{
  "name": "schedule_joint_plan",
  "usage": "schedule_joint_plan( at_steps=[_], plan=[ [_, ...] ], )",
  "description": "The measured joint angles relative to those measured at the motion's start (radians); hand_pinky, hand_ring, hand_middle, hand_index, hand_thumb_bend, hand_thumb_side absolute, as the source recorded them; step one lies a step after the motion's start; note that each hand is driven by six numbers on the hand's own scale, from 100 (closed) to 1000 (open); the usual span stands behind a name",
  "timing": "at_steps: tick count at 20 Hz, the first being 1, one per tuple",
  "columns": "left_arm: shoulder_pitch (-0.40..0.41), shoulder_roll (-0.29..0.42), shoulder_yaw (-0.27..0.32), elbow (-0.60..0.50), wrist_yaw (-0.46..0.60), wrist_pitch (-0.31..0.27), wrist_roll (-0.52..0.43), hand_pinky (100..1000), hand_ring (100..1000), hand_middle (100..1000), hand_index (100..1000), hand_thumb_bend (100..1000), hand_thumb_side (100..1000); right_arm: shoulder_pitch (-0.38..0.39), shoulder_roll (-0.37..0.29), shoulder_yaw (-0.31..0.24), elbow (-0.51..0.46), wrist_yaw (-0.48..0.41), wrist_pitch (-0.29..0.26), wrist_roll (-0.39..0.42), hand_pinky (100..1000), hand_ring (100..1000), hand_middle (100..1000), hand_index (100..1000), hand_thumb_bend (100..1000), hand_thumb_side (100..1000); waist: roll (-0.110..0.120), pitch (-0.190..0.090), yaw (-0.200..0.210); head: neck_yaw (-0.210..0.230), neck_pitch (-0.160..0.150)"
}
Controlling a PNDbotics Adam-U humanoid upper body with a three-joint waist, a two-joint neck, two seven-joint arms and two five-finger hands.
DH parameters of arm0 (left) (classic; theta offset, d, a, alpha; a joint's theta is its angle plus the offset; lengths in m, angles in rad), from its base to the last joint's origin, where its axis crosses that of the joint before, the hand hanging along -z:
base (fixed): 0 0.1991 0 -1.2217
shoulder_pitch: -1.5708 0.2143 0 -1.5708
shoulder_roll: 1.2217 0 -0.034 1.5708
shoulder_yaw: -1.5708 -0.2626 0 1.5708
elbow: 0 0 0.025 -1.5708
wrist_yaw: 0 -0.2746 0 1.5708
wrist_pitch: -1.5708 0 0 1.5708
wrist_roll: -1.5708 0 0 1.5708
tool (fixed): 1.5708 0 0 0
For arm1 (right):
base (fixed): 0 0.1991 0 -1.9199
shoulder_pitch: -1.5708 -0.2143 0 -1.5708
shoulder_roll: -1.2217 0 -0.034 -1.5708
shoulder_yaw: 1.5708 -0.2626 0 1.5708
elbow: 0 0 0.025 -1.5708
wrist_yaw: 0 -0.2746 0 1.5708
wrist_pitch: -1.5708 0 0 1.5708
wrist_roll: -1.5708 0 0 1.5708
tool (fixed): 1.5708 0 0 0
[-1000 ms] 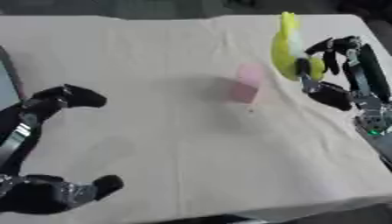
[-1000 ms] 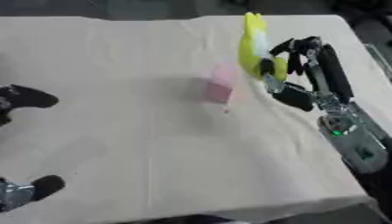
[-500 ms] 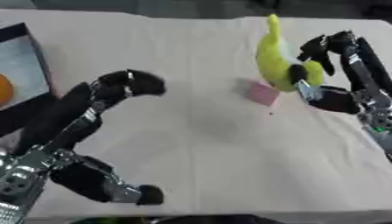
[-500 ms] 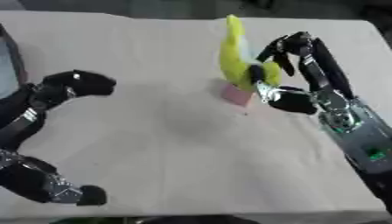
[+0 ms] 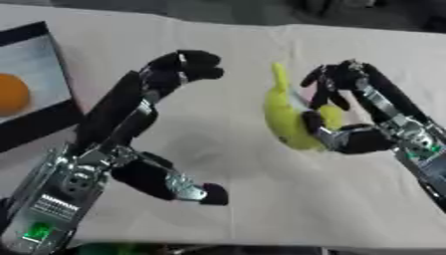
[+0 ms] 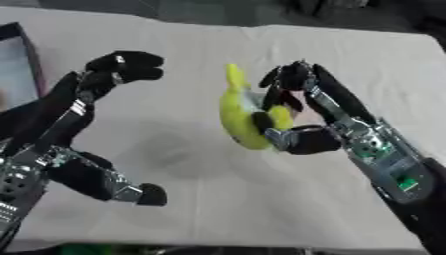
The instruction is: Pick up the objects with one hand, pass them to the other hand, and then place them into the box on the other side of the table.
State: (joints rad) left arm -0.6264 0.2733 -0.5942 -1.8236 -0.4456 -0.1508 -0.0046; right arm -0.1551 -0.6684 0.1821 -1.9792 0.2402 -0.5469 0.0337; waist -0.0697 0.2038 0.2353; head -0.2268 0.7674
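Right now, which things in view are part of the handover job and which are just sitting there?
In the job:
- yellow rounded toy, held in the right hand
- left hand, open, raised beside it
- box at the table's left edge

Just lying about:
- orange item, already inside the box
- white tablecloth

Right hand had its fingers and thumb curled around something up off the table, while the left hand reached in, fingers spread wide.
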Motion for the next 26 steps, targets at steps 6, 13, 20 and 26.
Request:
schedule_joint_plan(
  at_steps=[6, 13, 20, 26],
  plan=[
    [-0.017, -0.02, -0.02, 0.009, 0.037, 0.019, -0.039, 891, 875, 824, 861, 884, 431, -0.021, 0.029, 0.03, 0.0, -0.029, -0.008, 0.072, 627, 298, 103, 248, 100, 362, -0.007, -0.005, 0.005, 0.0, 0.001],
    [-0.036, -0.055, -0.041, 0.046, 0.051, 0.033, -0.078, 892, 877, 827, 859, 885, 420, -0.03, 0.052, 0.054, 0.0, -0.045, -0.013, 0.121, 625, 298, 101, 246, 100, 368, -0.014, -0.005, -0.001, 0.0, 0.002],
    [-0.043, -0.067, -0.057, 0.079, 0.037, 0.024, -0.105, 895, 879, 826, 857, 883, 417, -0.035, 0.059, 0.063, 0.0, -0.066, -0.03, 0.14, 623, 299, 101, 245, 100, 375, -0.016, -0.005, -0.004, 0.001, 0.004],
    [-0.049, -0.082, -0.074, 0.114, 0.019, 0.023, -0.135, 895, 873, 818, 852, 881, 410, -0.039, 0.066, 0.066, 0.0, -0.082, -0.041, 0.149, 623, 299, 101, 244, 100, 372, -0.018, -0.005, -0.007, 0.004, 0.004]
  ],
)
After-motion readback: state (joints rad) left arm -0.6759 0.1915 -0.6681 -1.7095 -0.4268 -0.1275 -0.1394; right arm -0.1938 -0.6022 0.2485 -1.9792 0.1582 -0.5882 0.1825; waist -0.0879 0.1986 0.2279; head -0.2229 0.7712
